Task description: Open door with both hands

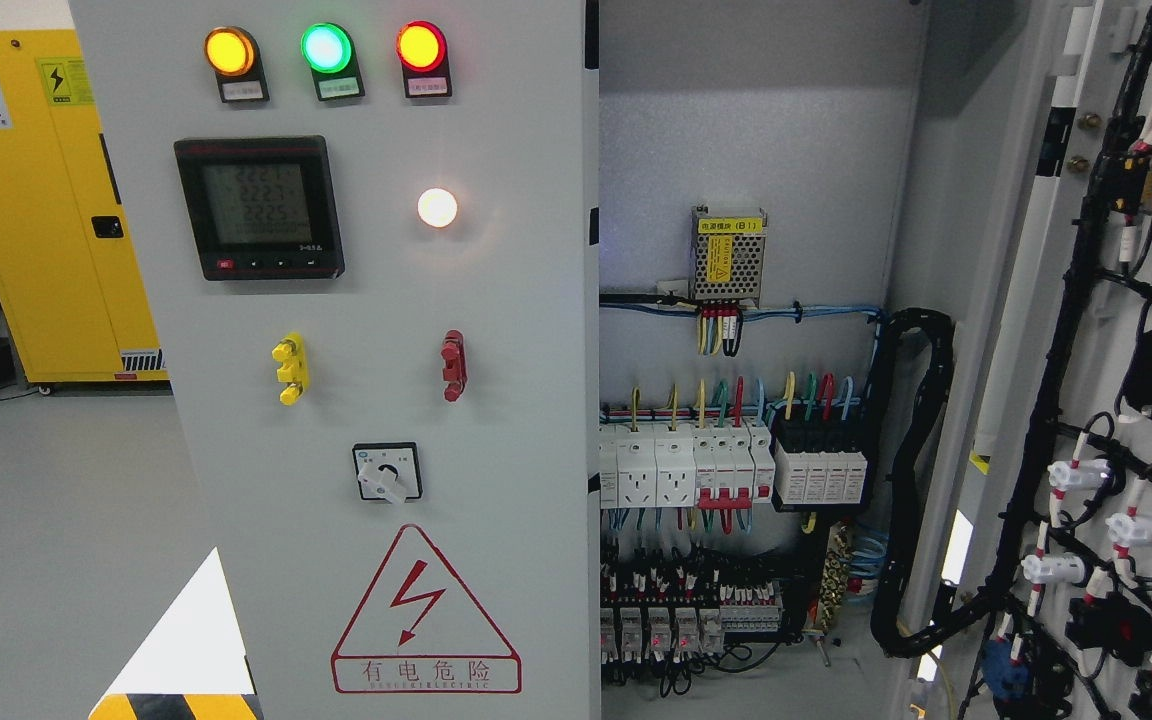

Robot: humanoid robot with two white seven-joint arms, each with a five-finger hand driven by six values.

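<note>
- Door (1116,400) of the electrical cabinet stands swung wide at the right of the head view, its inner face turned to us and strung with black cable bundles, white connectors and small black components.
- We see neither robot hand, so we cannot tell whether the fingers are spread, pressed together or pinching anything; every place we would give relative to the fingers stays unknown.
- Left panel (386,300) remains shut: flat grey painted sheet metal, smooth and matte, filling the middle of the picture.
- We judge the right leaf already open and the step in hand, if any, to be easing it to its full swing or turning to the closed panel.
- To do that well, we would bring both hands into sight first, take the leaf by its bare painted edge, and keep the fingers off the wiring harness, which looks soft, looped and easy to snag.
- Cabinet interior (746,400) shows a pebbled grey backplate, a perforated metal power supply (728,255) with a yellow label, rows of glossy white plastic breakers (686,465) and thin coloured wires.
- Indicator lamps (326,48), round and domed, glow amber, green and red above a dark square meter (259,207).
- Warning triangle (424,610) in red outline marks live current, so we would touch only painted steel.
- Yellow cabinet (46,200) stands in the background at far left.
</note>
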